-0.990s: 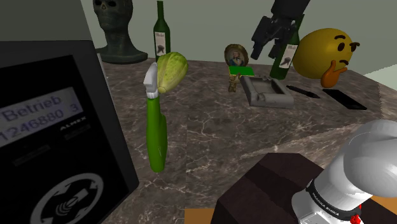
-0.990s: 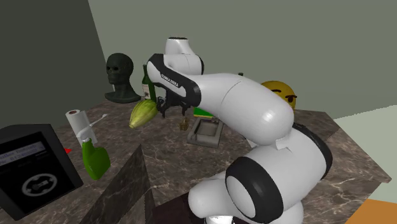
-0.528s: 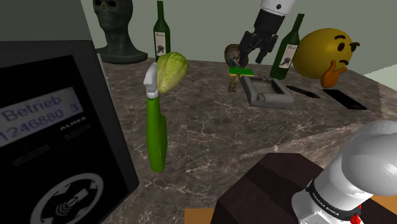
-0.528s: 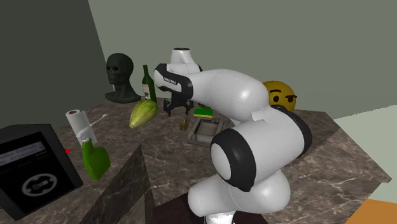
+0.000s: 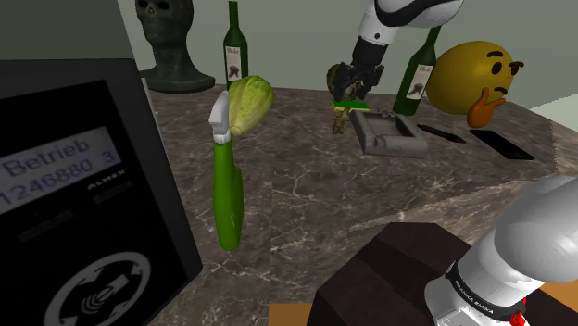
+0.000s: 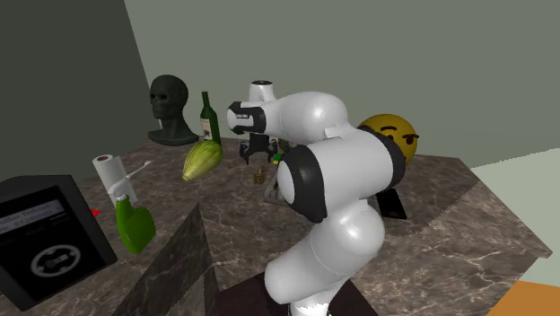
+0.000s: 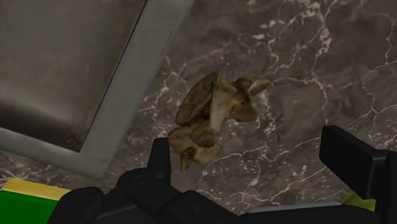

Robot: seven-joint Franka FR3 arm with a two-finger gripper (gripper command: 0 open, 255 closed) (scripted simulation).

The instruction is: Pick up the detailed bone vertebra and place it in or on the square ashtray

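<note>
tan and brown, the bone vertebra point(image 7: 213, 118) lies on the dark veined marble counter point(image 7: 305, 57), just beside the outer wall of the square ashtray point(image 7: 129, 95) and not yet in it. the gripper point(image 7: 248, 153) hangs over the bone with its fingers spread wide, grasping nothing. the bone sits ahead of the gap, nearer the finger on the ashtray's side, and neither finger touches it. that open, downward-pointing pose reads as an approach to a grasp. with the grey ashtray so near, the carry should be short, though its wall leaves little room for the finger on that side.

the counter is a long brown stone slab with pale veins, backed by plain grey-green walls point(image 6: 359, 54). at the far edge stand a dark skull bust point(image 5: 167, 42), two green wine bottles point(image 5: 233, 46) and a yellow thinking-face ball point(image 5: 472, 79). nearer the shoulder camera are a green spray bottle point(image 5: 225, 194), a pale green leafy vegetable point(image 5: 250, 102) and a black terminal point(image 5: 74, 213) with a lit screen.
</note>
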